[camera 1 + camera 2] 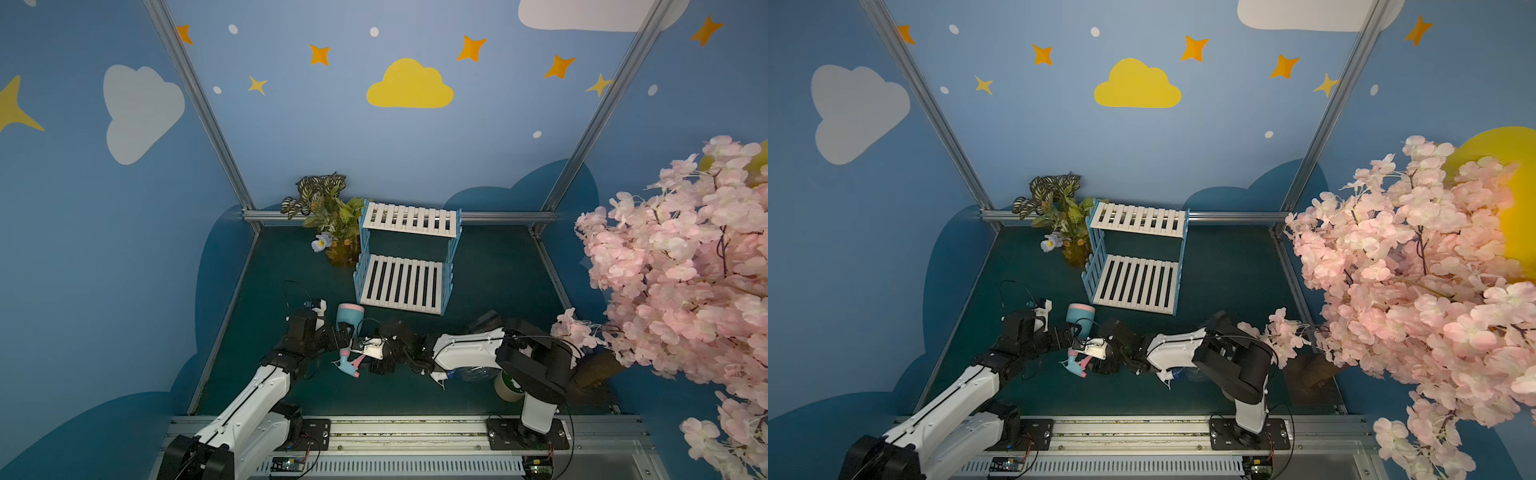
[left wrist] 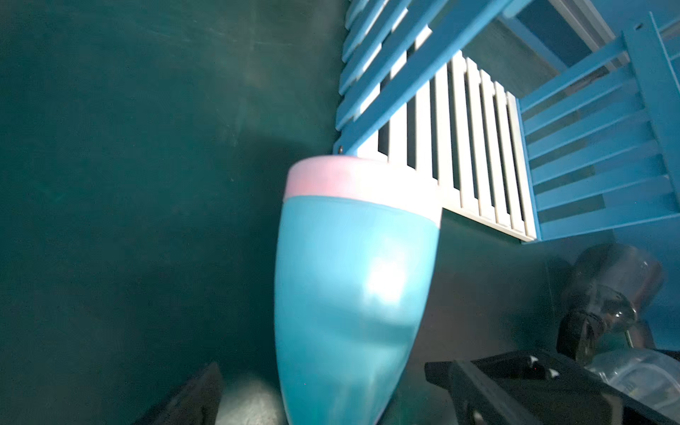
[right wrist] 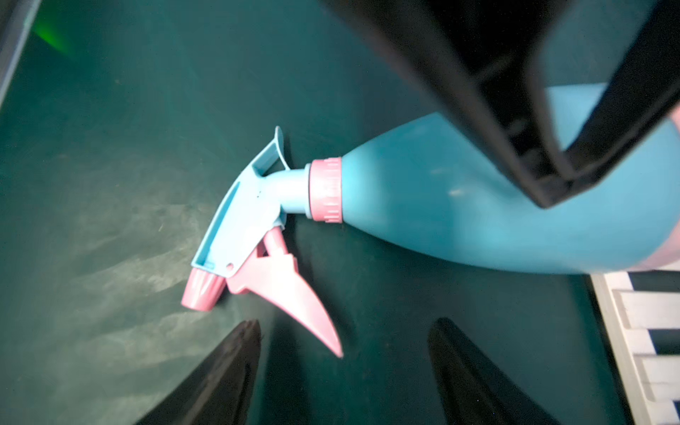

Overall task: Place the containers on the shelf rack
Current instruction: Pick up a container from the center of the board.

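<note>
On the dark green table [image 1: 498, 270], in front of the shelf rack [image 1: 401, 284], the light blue spray bottle [image 1: 350, 321] lies on its side. Its pink-banded base points toward the rack's front left corner and sits near it. Its spray head, with pink nozzle and pink trigger, points toward the robot's edge of the table. The left pincer [image 1: 341, 337] stands wide open astride the bottle's body near the neck. In the left wrist view one dark finger shows on each side of the blue body, with a strip of table visible between the bottle and one of them. The right pincer [image 3: 346, 331] reaches in from the opposite side, toward the spray head. Its two black fingers are spread apart on either side of the pink trigger's tip, and they grip nothing. The clear spray bottle [image 1: 465, 374] with the white-blue trigger lies on the table beneath the right arm, largely hidden by it in both top views. The dark smoky bottle [image 2: 618, 279] shows in the left wrist view near the clear one; whether it stands or lies cannot be told. The rack stands toward the back wall, its two white slatted shelves between light blue picket sides. Just to its left stands an amber vase of leafy plants [image 1: 343, 249]. A pink blossom tree [image 1: 685, 249] fills the right side of the scene.
</note>
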